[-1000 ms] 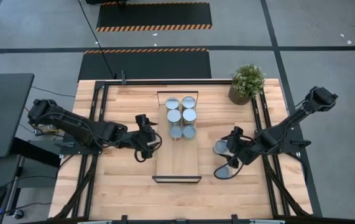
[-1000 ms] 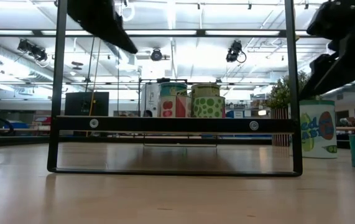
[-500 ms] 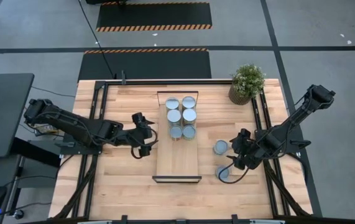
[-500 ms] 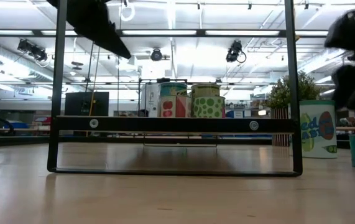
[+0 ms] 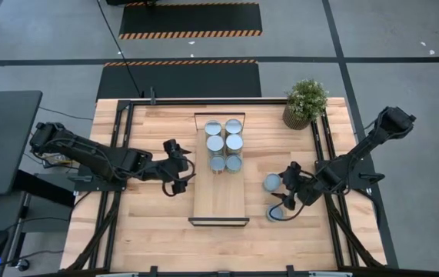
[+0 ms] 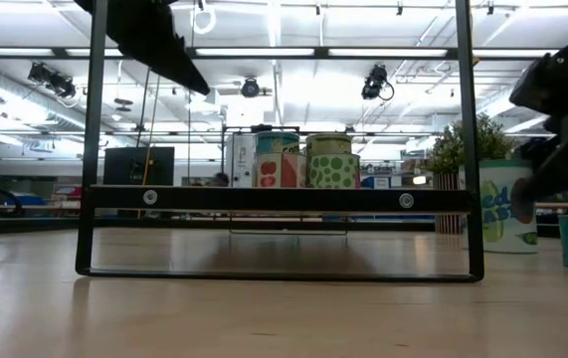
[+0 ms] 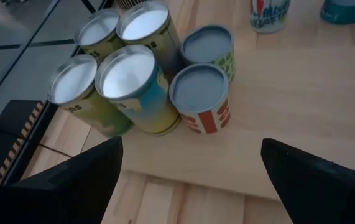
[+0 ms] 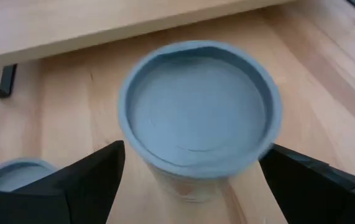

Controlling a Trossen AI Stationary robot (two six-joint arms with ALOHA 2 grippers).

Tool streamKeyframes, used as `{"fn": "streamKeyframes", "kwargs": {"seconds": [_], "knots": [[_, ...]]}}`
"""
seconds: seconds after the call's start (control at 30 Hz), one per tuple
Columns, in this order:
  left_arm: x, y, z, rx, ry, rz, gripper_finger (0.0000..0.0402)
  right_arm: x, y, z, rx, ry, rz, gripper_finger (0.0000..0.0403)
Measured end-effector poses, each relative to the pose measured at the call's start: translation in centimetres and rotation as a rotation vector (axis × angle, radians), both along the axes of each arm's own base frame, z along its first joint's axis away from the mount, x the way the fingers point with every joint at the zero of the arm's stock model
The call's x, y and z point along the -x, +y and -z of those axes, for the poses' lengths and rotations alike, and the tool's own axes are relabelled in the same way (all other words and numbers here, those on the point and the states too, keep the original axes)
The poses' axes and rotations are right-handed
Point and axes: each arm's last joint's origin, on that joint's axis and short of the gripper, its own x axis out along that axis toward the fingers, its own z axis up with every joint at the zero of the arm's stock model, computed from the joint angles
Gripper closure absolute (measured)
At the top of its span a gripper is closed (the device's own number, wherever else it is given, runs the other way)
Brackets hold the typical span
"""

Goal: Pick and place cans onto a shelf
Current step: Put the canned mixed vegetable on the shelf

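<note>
High view: six cans [image 5: 224,145] stand on the shelf [image 5: 221,194].
Right gripper [image 5: 287,201], fingers apart, hovers over a loose can [image 8: 199,118]; left gripper [image 5: 179,165], fingers apart, waits beside the shelf.

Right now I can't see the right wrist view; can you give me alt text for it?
A round grey-blue can top fills the middle of the picture, standing on the wooden table between the right end effector's two open dark fingers. A second can peeks in at one edge, and the light shelf board crosses beyond them.
</note>
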Motion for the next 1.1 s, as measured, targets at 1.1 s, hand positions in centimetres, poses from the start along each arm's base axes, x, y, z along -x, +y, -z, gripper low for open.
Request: {"fn": "streamKeyframes", "kwargs": {"seconds": [1.1], "knots": [[-0.1,0.1,0.1,0.069,-0.004,0.014,0.0015,-7.6,-0.8,-5.5,0.136,-0.279,-0.229,0.0111]]}}
